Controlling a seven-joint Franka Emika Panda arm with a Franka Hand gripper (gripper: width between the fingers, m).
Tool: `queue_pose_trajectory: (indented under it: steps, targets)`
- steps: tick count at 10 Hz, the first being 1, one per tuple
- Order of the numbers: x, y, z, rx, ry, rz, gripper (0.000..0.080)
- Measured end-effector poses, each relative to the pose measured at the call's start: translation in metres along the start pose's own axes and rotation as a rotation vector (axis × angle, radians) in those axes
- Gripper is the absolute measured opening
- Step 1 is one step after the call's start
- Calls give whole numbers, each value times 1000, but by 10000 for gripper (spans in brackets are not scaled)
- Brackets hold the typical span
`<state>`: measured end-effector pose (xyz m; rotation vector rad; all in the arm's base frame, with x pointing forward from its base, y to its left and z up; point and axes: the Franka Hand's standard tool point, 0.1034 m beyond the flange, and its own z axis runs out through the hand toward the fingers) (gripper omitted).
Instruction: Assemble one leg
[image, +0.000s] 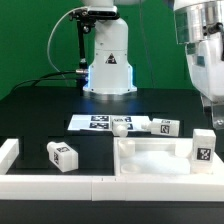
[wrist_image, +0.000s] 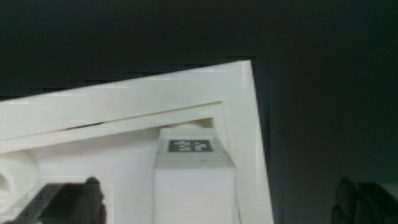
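I find my gripper (image: 205, 100) at the right edge of the exterior view, directly above a leg (image: 204, 150) that stands upright at the right-hand corner of the tabletop panel (image: 150, 158). In the wrist view my fingertips (wrist_image: 68, 203) appear only as dark shapes low in the frame, well apart, so I read my jaws as spread with nothing between them. The same leg (wrist_image: 192, 165) sits between them, tag face toward the camera, tucked against the panel's (wrist_image: 107, 120) raised rim.

The post's upright seating in the corner suggests it is placed where it must be fastened; whether it is fully home I cannot tell.

Other legs lie loose: one (image: 62, 155) in the lower left, two (image: 121, 126) and (image: 167, 126) at mid frame near the marker board (image: 95, 122). A white rail (image: 10, 155) bounds the lower left. Black table lies open between rail and panel; beside the corner post the rim leaves little room.
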<state>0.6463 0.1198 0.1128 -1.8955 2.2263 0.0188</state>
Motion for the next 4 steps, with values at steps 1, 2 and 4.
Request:
queue_pose_trajectory:
  steps: [1, 2, 4]
  targets:
    - [0, 0, 1, -1, 1, 0, 649]
    - [0, 0, 1, -1, 1, 0, 649]
    - [1, 1, 1, -2, 1, 0, 649]
